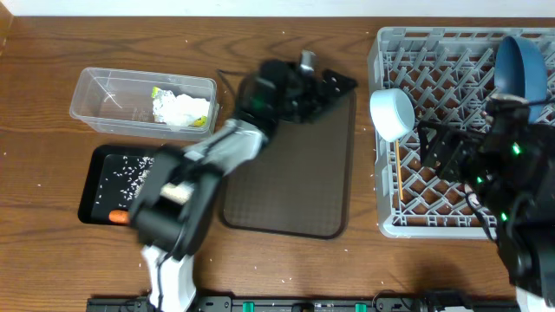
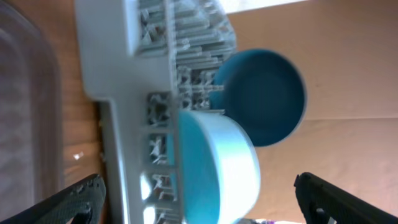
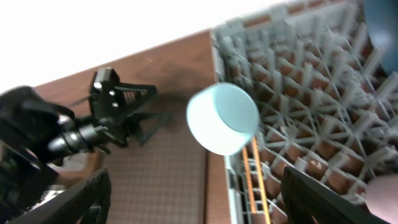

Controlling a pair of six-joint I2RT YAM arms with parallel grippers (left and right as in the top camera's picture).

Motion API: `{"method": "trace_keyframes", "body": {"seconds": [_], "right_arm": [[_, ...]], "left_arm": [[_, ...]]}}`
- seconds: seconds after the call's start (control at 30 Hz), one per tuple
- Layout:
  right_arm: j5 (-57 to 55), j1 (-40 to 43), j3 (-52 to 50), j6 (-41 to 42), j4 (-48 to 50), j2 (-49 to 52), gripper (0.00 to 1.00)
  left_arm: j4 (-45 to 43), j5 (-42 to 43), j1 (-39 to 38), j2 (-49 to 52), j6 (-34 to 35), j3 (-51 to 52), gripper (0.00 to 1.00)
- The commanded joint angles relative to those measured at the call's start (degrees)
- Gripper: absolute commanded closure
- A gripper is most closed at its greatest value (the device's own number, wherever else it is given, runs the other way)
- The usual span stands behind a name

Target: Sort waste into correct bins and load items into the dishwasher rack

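The grey dishwasher rack (image 1: 386,221) stands at the right. A white bowl (image 1: 392,113) with a blue inside leans on its left wall, and the dark blue plate (image 1: 523,68) stands at its far right. My left gripper (image 1: 336,85) is open and empty over the far end of the brown tray, facing the bowl (image 2: 233,168) and the plate (image 2: 264,96). My right gripper (image 1: 431,143) is open and empty above the rack (image 3: 311,81). Below it are the bowl (image 3: 222,118) and the wooden chopsticks (image 3: 257,180), which lie in the rack.
A dark brown serving tray (image 1: 290,186) lies mid-table. The clear tub (image 1: 95,95) at the upper left holds a crumpled white napkin (image 1: 182,110). The black tray (image 1: 91,186) below it holds rice grains (image 1: 126,169) and an orange carrot (image 1: 118,217).
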State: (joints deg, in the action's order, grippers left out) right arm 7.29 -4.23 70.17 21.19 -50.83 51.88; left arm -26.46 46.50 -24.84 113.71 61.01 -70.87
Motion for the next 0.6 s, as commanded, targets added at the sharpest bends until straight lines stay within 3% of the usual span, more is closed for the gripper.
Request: {"method": "trace_keyframes", "body": {"seconds": [0.0,0.13,0.27,0.33,0.57], "right_arm": [[6.1,0.8,0.9,-3.8,0.0,-2.3,0.19],[9.3,0.8,0.9,-5.8,-0.9,-3.7,0.19],[9.7,0.8,0.9,-6.7,-0.9,-4.4,0.15],[10.5,0.8,0.9,-6.6,-0.8,-4.5,0.01],[14.2,0.8,0.9,-6.4,-1.2,-4.5,0.01]], "left_arm": [[15.0,-1.4,3.6,-13.2,-20.8,-1.3,0.02],[47.5,-15.0,8.5,-28.0,-40.0,-3.7,0.02],[70.0,-33.8,11.3,-40.4,-51.4,-5.5,0.02],[76.7,-40.5,11.8,-45.3,-54.7,-5.5,0.02],[88.2,-50.9,11.8,-55.3,-55.5,-5.5,0.02]]}}
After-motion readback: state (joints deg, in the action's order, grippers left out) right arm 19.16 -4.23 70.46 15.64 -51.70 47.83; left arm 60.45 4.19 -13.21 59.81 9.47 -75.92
